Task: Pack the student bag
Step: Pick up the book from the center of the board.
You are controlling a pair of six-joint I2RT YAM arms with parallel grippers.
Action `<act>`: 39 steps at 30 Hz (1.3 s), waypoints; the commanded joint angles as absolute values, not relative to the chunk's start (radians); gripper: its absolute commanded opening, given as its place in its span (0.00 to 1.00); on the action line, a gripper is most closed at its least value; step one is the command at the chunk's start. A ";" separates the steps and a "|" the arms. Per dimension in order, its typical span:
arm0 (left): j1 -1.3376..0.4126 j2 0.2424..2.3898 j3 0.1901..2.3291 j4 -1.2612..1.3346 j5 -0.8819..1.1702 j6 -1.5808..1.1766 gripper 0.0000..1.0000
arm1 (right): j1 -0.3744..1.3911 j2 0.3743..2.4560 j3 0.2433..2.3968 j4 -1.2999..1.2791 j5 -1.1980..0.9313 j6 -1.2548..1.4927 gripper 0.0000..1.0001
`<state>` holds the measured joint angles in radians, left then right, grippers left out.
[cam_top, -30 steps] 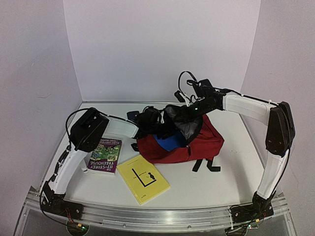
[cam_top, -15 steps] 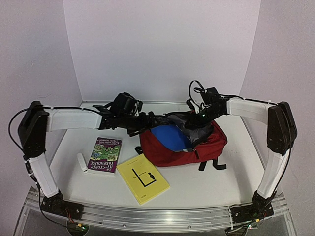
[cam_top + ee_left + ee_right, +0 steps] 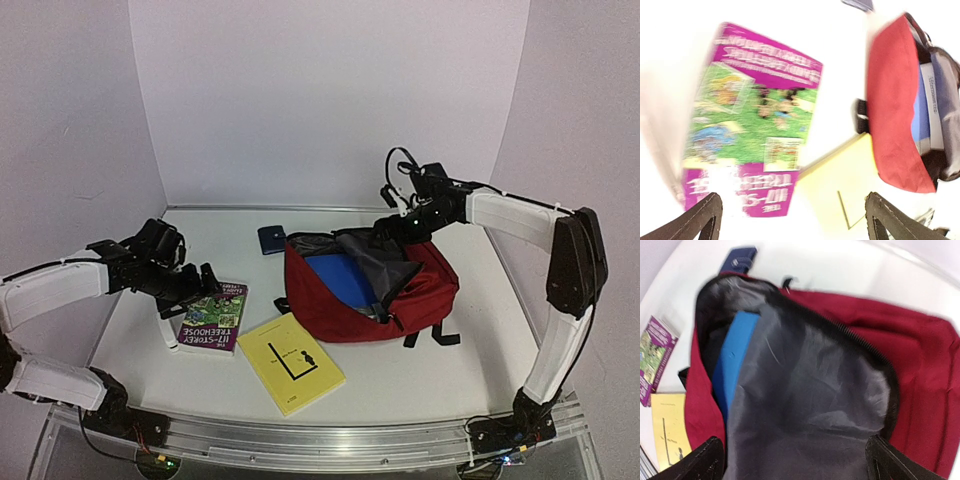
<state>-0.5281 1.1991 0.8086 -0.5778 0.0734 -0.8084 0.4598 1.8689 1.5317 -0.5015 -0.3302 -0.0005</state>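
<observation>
The student bag [image 3: 420,295], dark red with a grey lining, lies open in the middle of the table with a blue book [image 3: 345,280] inside it. My left gripper [image 3: 192,285] hovers open and empty over a purple book [image 3: 211,316], which fills the left wrist view as the purple book [image 3: 750,120]. A yellow book [image 3: 291,364] lies in front of the bag. My right gripper [image 3: 393,226] stands open just above the bag's rear rim. In the right wrist view the grey lining flap [image 3: 810,405] lies under the spread fingers [image 3: 705,460], beside the blue book [image 3: 735,355].
A small dark blue wallet-like item [image 3: 271,239] lies behind the bag's left end. A white stick-shaped object [image 3: 168,333] rests left of the purple book. Black straps [image 3: 430,335] trail from the bag's front right. Walls close in the table at the back and both sides.
My left arm pulled back from the bag's mouth to the left, over the purple book, jaws now wide. My right gripper opened and let go of the bag's flap, which settled.
</observation>
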 commanded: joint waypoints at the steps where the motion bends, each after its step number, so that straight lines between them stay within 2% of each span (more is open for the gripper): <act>1: -0.410 1.156 0.773 -0.649 0.125 -0.742 1.00 | 0.549 1.799 1.643 -0.492 -0.341 -0.015 0.98; 11: -0.233 1.260 0.737 -0.559 0.243 -0.638 0.99 | 0.767 1.923 1.757 -0.485 -0.469 0.038 0.98; 20: -0.226 1.384 0.712 -0.419 0.318 -0.646 0.91 | 0.934 2.160 1.934 -0.460 -0.525 0.109 0.93; 29: -0.226 1.437 0.685 -0.351 0.339 -0.663 0.85 | 0.983 2.407 2.077 -0.418 -0.559 0.165 0.88; 31: -0.225 1.451 0.682 -0.333 0.352 -0.663 0.81 | 0.983 2.452 2.112 -0.413 -0.560 0.177 0.87; 39: -0.227 1.424 0.670 -0.272 0.412 -0.668 0.50 | 0.986 2.576 2.201 -0.404 -0.599 0.204 0.83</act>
